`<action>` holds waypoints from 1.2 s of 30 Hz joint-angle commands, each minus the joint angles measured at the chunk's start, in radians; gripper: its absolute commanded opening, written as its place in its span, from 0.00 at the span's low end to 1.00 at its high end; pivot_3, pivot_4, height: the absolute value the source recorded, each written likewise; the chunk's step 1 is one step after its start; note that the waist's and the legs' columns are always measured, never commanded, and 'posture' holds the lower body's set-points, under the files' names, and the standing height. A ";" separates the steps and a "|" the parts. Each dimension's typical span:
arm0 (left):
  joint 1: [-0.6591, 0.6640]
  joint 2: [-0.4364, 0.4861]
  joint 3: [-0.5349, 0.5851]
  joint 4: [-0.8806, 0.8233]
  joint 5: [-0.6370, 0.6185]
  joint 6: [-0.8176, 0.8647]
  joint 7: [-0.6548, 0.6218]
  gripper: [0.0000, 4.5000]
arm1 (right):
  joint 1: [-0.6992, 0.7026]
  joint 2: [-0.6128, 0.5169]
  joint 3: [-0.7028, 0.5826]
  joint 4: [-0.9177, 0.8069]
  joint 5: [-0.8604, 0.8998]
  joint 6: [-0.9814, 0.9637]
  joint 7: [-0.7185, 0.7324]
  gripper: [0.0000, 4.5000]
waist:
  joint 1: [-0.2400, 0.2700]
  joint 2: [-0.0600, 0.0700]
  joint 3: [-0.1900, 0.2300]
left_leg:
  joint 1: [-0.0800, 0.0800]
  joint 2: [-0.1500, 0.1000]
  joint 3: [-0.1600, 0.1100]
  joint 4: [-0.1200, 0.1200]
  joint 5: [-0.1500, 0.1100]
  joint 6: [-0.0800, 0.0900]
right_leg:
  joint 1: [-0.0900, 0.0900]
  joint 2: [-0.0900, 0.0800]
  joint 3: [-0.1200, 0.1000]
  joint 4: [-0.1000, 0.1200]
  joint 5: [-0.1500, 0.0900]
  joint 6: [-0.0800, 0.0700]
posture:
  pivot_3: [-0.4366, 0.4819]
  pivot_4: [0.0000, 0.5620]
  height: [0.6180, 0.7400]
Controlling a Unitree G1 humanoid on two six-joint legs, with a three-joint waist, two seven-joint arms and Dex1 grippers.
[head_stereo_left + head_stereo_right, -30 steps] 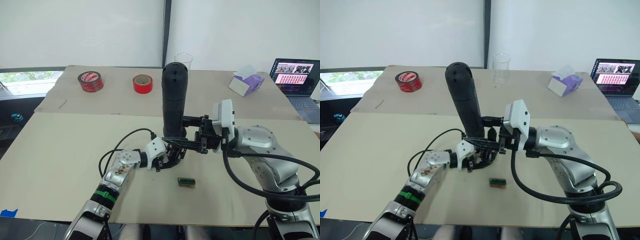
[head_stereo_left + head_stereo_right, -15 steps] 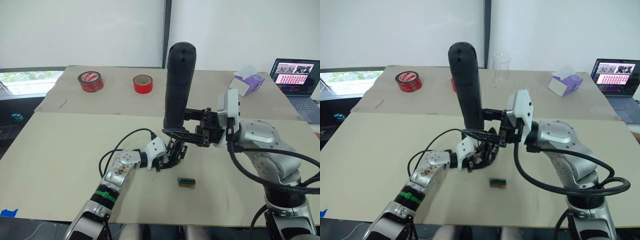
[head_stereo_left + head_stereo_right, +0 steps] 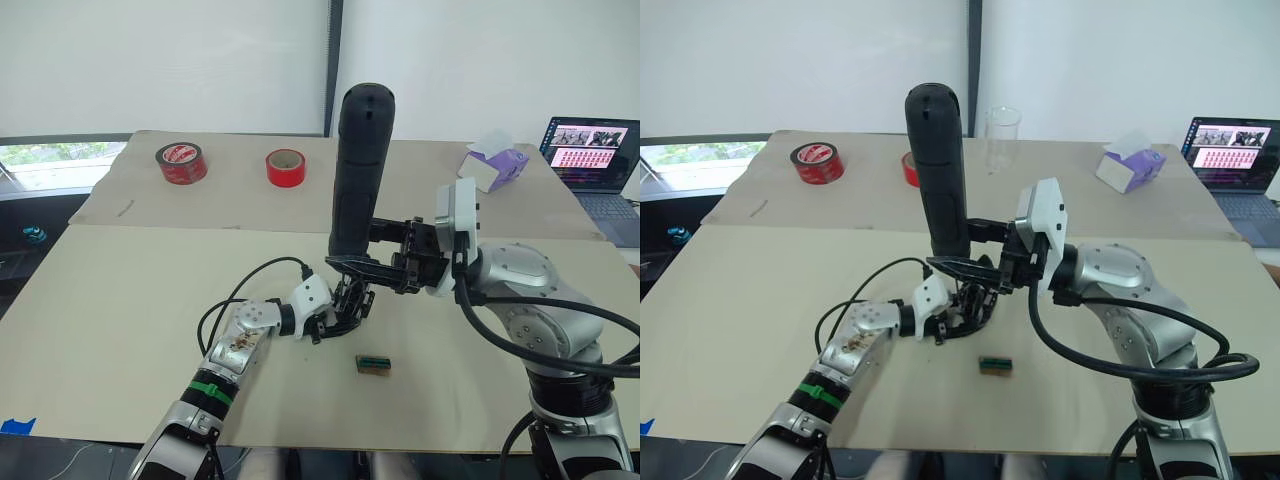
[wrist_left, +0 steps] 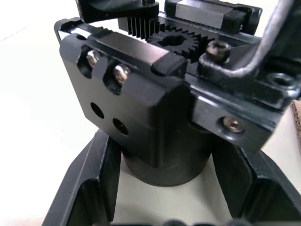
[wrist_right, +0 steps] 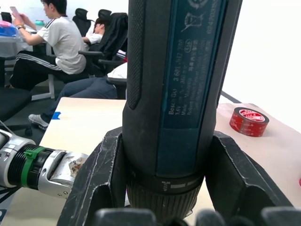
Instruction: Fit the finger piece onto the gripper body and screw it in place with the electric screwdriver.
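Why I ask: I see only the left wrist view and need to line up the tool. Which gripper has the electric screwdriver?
Observer: The right gripper has the electric screwdriver, with its fingers closed around the lower barrel.
Operator: How does it stand over the part?
Observer: It is nearly upright with the rounded end up. Its lower end is just above the gripper body, which the left gripper clamps.
Operator: Is anything loose nearby?
Observer: A small green-brown block lies on the table, on the robot's side of the left gripper and apart from it.
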 commanded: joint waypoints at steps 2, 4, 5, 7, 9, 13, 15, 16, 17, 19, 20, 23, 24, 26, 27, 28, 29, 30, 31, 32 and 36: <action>0.033 0.011 -0.038 0.033 0.018 0.041 -0.015 0.51 | 0.002 0.003 -0.014 -0.026 0.012 -0.004 -0.010 0.43 | 0.000 0.000 0.000 | 0.000 0.000 0.000 0.000 0.000 0.000 | 0.000 0.000 0.000 0.000 0.000 0.000 | 0.48 0.27 1.00; 0.031 0.011 -0.039 0.033 0.018 0.041 -0.016 0.51 | 0.005 0.004 -0.013 -0.025 0.012 -0.003 -0.011 0.43 | 0.000 0.000 0.000 | 0.000 0.000 0.000 0.000 0.000 0.000 | 0.000 0.000 0.000 0.000 0.000 0.000 | 0.48 0.27 1.00; 0.031 0.012 -0.039 0.034 0.018 0.041 -0.016 0.51 | 0.007 0.004 -0.013 -0.024 0.011 -0.002 -0.012 0.43 | 0.000 0.000 0.000 | 0.000 0.000 0.000 0.000 0.000 0.000 | 0.000 0.000 0.000 0.000 0.000 0.000 | 0.48 0.27 1.00; 0.031 0.012 -0.039 0.035 0.019 0.041 -0.017 0.51 | 0.009 0.005 -0.012 -0.024 0.009 -0.003 -0.012 0.43 | 0.000 0.000 0.000 | 0.000 0.000 0.000 0.000 0.000 0.000 | 0.000 0.000 0.000 0.000 0.000 0.000 | 0.48 0.27 1.00; 0.031 0.012 -0.039 0.035 0.019 0.041 -0.017 0.51 | 0.012 0.006 -0.011 -0.024 0.007 -0.005 -0.012 0.43 | 0.000 0.000 0.000 | 0.000 0.000 0.000 0.000 0.000 0.000 | 0.000 0.000 0.000 0.000 0.000 0.000 | 0.48 0.27 1.00; 0.031 0.014 -0.037 0.036 0.018 0.041 -0.018 0.51 | 0.019 0.011 -0.007 -0.023 -0.001 -0.011 -0.013 0.43 | 0.000 0.000 0.000 | 0.000 0.000 0.000 0.000 0.000 0.000 | 0.000 0.000 0.000 0.000 0.000 0.000 | 0.48 0.27 1.00; 0.032 0.014 -0.038 0.035 0.018 0.041 -0.018 0.51 | 0.029 0.014 -0.006 -0.025 -0.007 -0.019 -0.011 0.43 | 0.000 0.000 0.000 | 0.000 0.000 0.000 0.000 0.000 0.000 | 0.000 0.000 0.000 0.000 0.000 0.000 | 0.48 0.27 1.00; 0.033 0.014 -0.038 0.034 0.018 0.042 -0.017 0.51 | 0.034 0.015 -0.006 -0.025 -0.009 -0.022 -0.010 0.43 | 0.000 0.000 0.000 | 0.000 0.000 0.000 0.000 0.000 0.000 | 0.000 0.000 0.000 0.000 0.000 0.000 | 0.48 0.27 1.00; 0.033 0.015 -0.037 0.034 0.018 0.042 -0.018 0.51 | 0.034 0.017 -0.005 -0.023 -0.012 -0.025 -0.009 0.43 | 0.000 0.000 0.000 | 0.000 0.000 0.000 0.000 0.000 0.000 | 0.000 0.000 0.000 0.000 0.000 0.000 | 0.48 0.27 1.00; 0.033 0.015 -0.037 0.034 0.017 0.042 -0.018 0.51 | 0.033 0.019 -0.004 -0.018 -0.016 -0.027 -0.008 0.43 | 0.000 0.000 0.000 | 0.000 0.000 0.000 0.000 0.000 0.000 | 0.000 0.000 0.000 0.000 0.000 0.000 | 0.48 0.27 1.00; 0.033 0.016 -0.037 0.033 0.017 0.043 -0.018 0.51 | 0.032 0.020 -0.005 -0.016 -0.017 -0.027 -0.007 0.43 | 0.000 0.000 0.000 | 0.000 0.000 0.000 0.000 0.000 0.000 | 0.000 0.000 0.000 0.000 0.000 0.000 | 0.48 0.27 1.00; 0.034 0.015 -0.037 0.031 0.017 0.044 -0.018 0.51 | 0.041 0.023 -0.006 -0.015 -0.023 -0.033 -0.002 0.43 | 0.000 0.000 0.000 | 0.000 0.000 0.000 0.000 0.000 0.000 | 0.000 0.000 0.000 0.000 0.000 0.000 | 0.48 0.27 1.00; 0.035 0.015 -0.037 0.030 0.017 0.044 -0.017 0.51 | 0.047 0.023 -0.006 -0.016 -0.026 -0.037 0.000 0.43 | 0.000 0.000 0.000 | 0.000 0.000 0.000 0.000 0.000 0.000 | 0.000 0.000 0.000 0.000 0.000 0.000 | 0.48 0.27 1.00; 0.035 0.016 -0.038 0.029 0.017 0.045 -0.017 0.51 | 0.056 0.024 -0.005 -0.017 -0.029 -0.044 0.002 0.43 | 0.000 0.000 0.000 | 0.000 0.000 0.000 0.000 0.000 0.000 | 0.000 0.000 0.000 0.000 0.000 0.000 | 0.48 0.27 1.00; 0.035 0.016 -0.038 0.029 0.017 0.045 -0.017 0.51 | 0.058 0.025 -0.006 -0.017 -0.030 -0.047 0.003 0.43 | 0.000 0.000 0.000 | 0.000 0.000 0.000 0.000 0.000 0.000 | 0.000 0.000 0.000 0.000 0.000 0.000 | 0.48 0.27 1.00; 0.036 0.016 -0.038 0.028 0.017 0.045 -0.017 0.51 | 0.058 0.025 -0.006 -0.017 -0.030 -0.049 0.004 0.43 | 0.000 0.000 0.000 | 0.000 0.000 0.000 0.000 0.000 0.000 | 0.000 0.000 0.000 0.000 0.000 0.000 | 0.48 0.27 1.00; 0.035 0.016 -0.038 0.029 0.017 0.045 -0.017 0.51 | 0.054 0.026 -0.008 -0.013 -0.030 -0.050 0.005 0.43 | 0.000 0.000 0.000 | 0.000 0.000 0.000 0.000 0.000 0.000 | 0.000 0.000 0.000 0.000 0.000 0.000 | 0.48 0.27 1.00; 0.034 0.016 -0.038 0.030 0.017 0.046 -0.018 0.51 | 0.049 0.026 -0.009 -0.011 -0.029 -0.049 0.006 0.43 | 0.000 0.000 0.000 | 0.000 0.000 0.000 0.000 0.000 0.000 | 0.000 0.000 0.000 0.000 0.000 0.000 | 0.48 0.27 1.00; 0.033 0.016 -0.037 0.030 0.017 0.045 -0.018 0.51 | 0.045 0.026 -0.011 -0.009 -0.028 -0.048 0.006 0.43 | 0.000 0.000 0.000 | 0.000 0.000 0.000 0.000 0.000 0.000 | 0.000 0.000 0.000 0.000 0.000 0.000 | 0.48 0.27 1.00; 0.033 0.016 -0.037 0.030 0.017 0.046 -0.017 0.51 | 0.039 0.025 -0.013 -0.009 -0.025 -0.046 0.006 0.43 | 0.000 0.000 0.000 | 0.000 0.000 0.000 0.000 0.000 0.000 | 0.000 0.000 0.000 0.000 0.000 0.000 | 0.48 0.27 1.00; 0.034 0.016 -0.037 0.030 0.017 0.046 -0.016 0.51 | 0.011 0.028 -0.035 -0.024 0.025 -0.020 0.000 0.43 | 0.000 0.000 0.000 | 0.000 0.000 0.000 0.000 0.000 0.000 | 0.000 0.000 0.000 0.000 0.000 0.000 | 0.48 0.27 1.00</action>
